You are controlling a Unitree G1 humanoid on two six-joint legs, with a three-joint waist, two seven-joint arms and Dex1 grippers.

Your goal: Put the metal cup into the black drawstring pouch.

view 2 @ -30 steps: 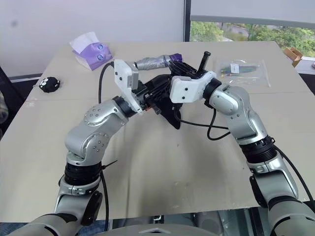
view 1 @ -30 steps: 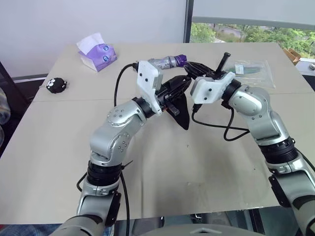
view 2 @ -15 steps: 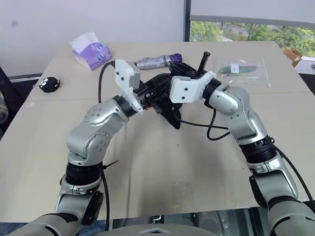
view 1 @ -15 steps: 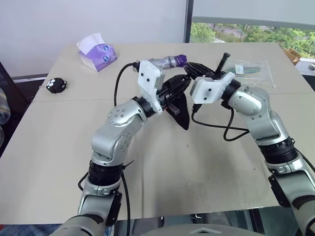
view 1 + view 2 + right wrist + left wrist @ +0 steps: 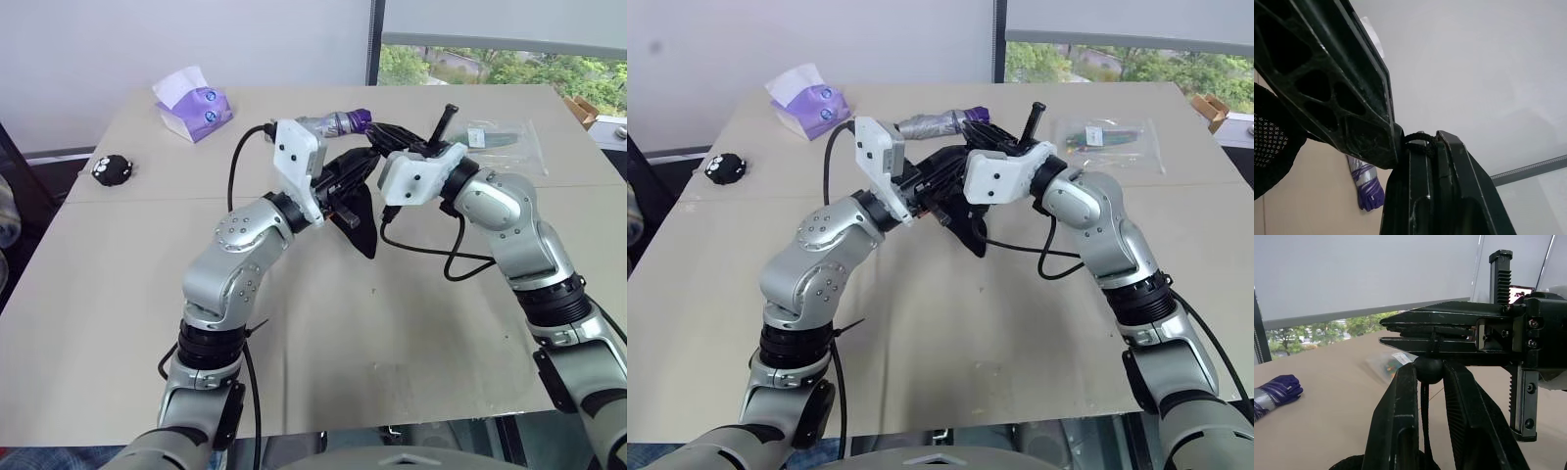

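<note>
The black drawstring pouch (image 5: 361,227) hangs above the table's middle, its lower end close to the tabletop, between my two grippers. My left gripper (image 5: 1429,367) is shut on the round black cord stopper (image 5: 1429,371), and the cord (image 5: 1424,406) runs down between its fingers. My right gripper (image 5: 1425,139) lies across just above the stopper, shut on the cord loop (image 5: 1418,137). In the head views the two grippers meet tip to tip at the pouch's mouth (image 5: 370,157). The metal cup is out of view.
A folded silver umbrella with a purple handle (image 5: 333,122) lies just behind the grippers. A purple tissue pack (image 5: 193,106) and a black fuzzy ball (image 5: 113,168) sit at the far left. A clear plastic bag (image 5: 502,137) lies at the far right.
</note>
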